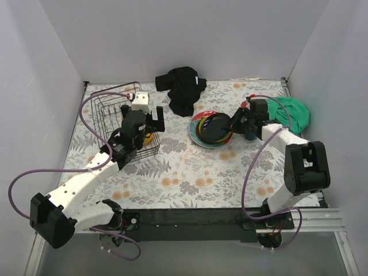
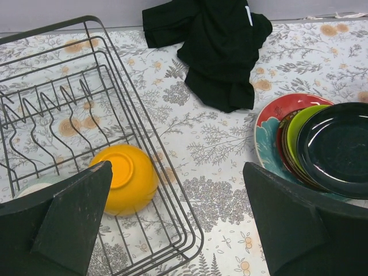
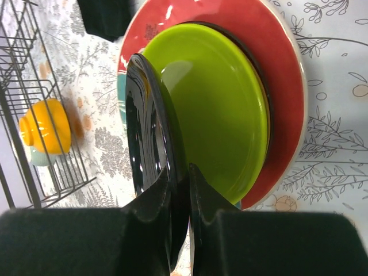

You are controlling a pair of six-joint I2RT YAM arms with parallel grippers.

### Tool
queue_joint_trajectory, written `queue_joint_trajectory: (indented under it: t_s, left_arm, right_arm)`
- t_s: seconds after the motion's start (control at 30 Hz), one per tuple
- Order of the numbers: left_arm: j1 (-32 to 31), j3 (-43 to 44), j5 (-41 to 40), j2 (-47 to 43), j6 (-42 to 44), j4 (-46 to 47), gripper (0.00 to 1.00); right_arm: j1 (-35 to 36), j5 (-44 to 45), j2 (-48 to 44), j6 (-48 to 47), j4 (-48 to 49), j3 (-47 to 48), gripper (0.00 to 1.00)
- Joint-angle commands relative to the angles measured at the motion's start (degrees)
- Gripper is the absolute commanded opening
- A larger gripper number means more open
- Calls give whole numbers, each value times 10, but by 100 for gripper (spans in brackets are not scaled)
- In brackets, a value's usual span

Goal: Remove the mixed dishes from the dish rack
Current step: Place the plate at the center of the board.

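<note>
The dish rack [image 1: 108, 109] of thin black wire sits on the left part of the table [image 1: 190, 172], toward the far wall. Its long axis runs roughly from the near side to the far side, and its plate dividers stand upright. In its near right corner an orange bowl [image 2: 123, 178] lies mouth down with its foot ring up, and a pale bowl [image 2: 35, 185] peeks out just beside it, mostly hidden. To the right of the rack and well apart from it, the plates are stacked flat on the floral cloth. A red-rimmed patterned plate [image 2: 282, 108] is at the bottom, a green plate [image 3: 221, 109] lies above it, and a glossy black plate [image 3: 146, 138] is on top. The black plate stands tilted against the green one, and the right gripper [image 3: 181, 190] pinches its rim between nearly closed fingers. The left gripper [image 2: 184, 230] hangs over the rack's near right corner with its fingers spread wide and nothing between them. A crumpled black cloth [image 1: 183, 87] lies by the far wall, and a green cloth [image 1: 298, 112] lies at the right edge beyond the right arm.
</note>
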Motion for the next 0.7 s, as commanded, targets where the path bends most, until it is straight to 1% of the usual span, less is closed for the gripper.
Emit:
queue_joint_trajectory:
  t_s: [0.0,0.03,0.1,0.13,0.2,0.23,0.3,0.33,0.43,0.67]
  left_arm:
    - [3,-3,-20,-12,-9,-2,98]
    - [3,-4,-18,-13,-9,-1,98]
    - [3,-5,-14,-15,-9,-1,98]
    - [3,-5,-15,-15,-8,-1,98]
    - [3,-6,-18,-15,-8,-1,98]
    - [3,-6,-18,-15,-8,-1,98]
    - [3,-6,-17,-15,-8,0,98]
    - [3,-7,-16,-15,-8,0,98]
    - [4,-7,-16,-12,-8,0,98]
    - [4,-7,-6,-8,-6,-1,98]
  right_arm:
    - [0,-7,23,-16,20,40,18]
    - [-1,-6,29,-20,16,43,23]
    - [0,-4,35,-29,-2,53,28]
    - [-1,-1,37,-43,-17,57,33]
    - [-1,9,38,-57,-37,65,38]
    - [0,12,37,-69,-51,72,44]
    - [0,24,36,-80,-66,78,48]
    - [0,28,35,-85,-74,83,53]
    - [0,45,33,-106,-105,93,60]
    - [12,95,26,-141,-145,101,68]
